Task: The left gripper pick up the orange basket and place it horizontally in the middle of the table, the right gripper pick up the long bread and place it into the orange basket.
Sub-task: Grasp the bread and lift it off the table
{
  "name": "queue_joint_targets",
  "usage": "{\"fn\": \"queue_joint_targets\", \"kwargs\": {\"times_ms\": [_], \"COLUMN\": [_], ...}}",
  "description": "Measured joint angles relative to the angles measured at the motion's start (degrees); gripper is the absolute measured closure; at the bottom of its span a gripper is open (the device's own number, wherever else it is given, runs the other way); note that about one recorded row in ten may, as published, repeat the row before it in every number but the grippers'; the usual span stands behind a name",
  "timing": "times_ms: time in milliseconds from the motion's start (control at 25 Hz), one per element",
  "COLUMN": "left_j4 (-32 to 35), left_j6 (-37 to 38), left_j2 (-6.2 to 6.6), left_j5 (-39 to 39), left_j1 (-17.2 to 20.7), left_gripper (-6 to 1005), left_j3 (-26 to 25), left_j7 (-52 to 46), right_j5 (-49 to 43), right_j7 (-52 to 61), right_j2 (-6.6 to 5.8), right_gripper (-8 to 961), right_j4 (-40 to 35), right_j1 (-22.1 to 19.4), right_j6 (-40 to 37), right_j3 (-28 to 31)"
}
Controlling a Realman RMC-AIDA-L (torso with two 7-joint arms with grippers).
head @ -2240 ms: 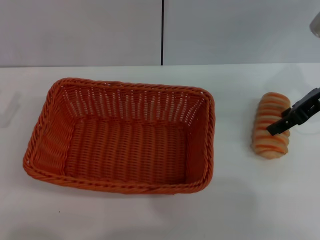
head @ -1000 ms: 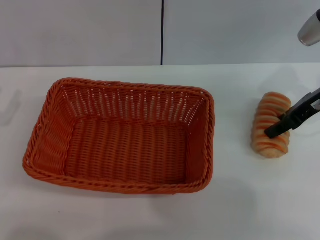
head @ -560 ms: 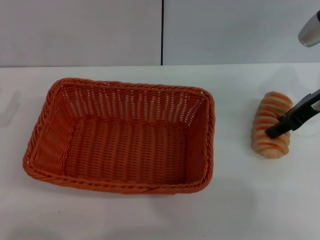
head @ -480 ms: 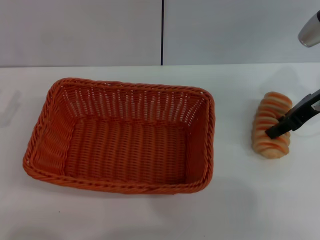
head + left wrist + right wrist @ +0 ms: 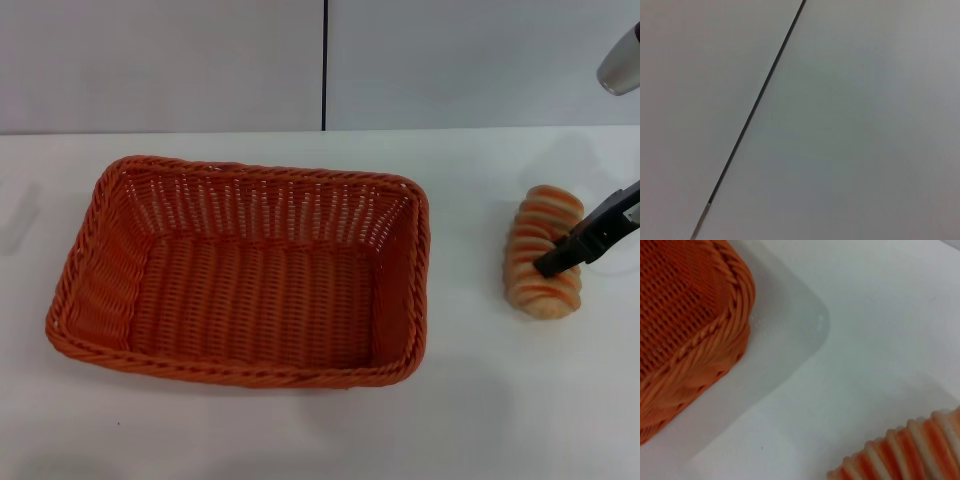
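The orange basket (image 5: pixel 400 290) sits lengthwise across the white table (image 5: pixel 480 400), left of centre, and holds nothing. One of its corners fills a side of the right wrist view (image 5: pixel 685 330). The long bread (image 5: pixel 535 240), tan with orange stripes, lies on the table to the basket's right, and one end of it shows in the right wrist view (image 5: pixel 910 450). My right gripper (image 5: pixel 555 265) reaches in from the right edge, its black tip resting over the bread's right side. The left gripper is out of view; its wrist camera shows only a grey wall.
A grey wall with a dark vertical seam (image 5: pixel 324 65) rises behind the table. A silver part of the right arm (image 5: pixel 622 62) shows at the top right corner. White tabletop separates the basket from the bread.
The right gripper's tip has sunk a little lower and shifted slightly right along the bread. The bread and the basket have stayed where they were.
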Motion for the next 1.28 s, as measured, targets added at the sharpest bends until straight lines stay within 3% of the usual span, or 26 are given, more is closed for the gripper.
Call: {"fn": "queue_joint_targets", "kwargs": {"times_ms": [1280], "left_j4": [0.00], "left_j6": [0.77], "left_j2": [0.18], "left_j5": [-0.19], "left_j1": [-0.06], "left_gripper": [365], "left_j3": [-0.06], "left_j7": [-0.09], "right_j5": [0.19], "right_j7": [0.30], "right_j2": [0.00], "right_gripper": [792], "right_j4": [-1.09], "right_j1": [-0.26], "right_j6": [-0.63], "right_j3": [0.91]}}
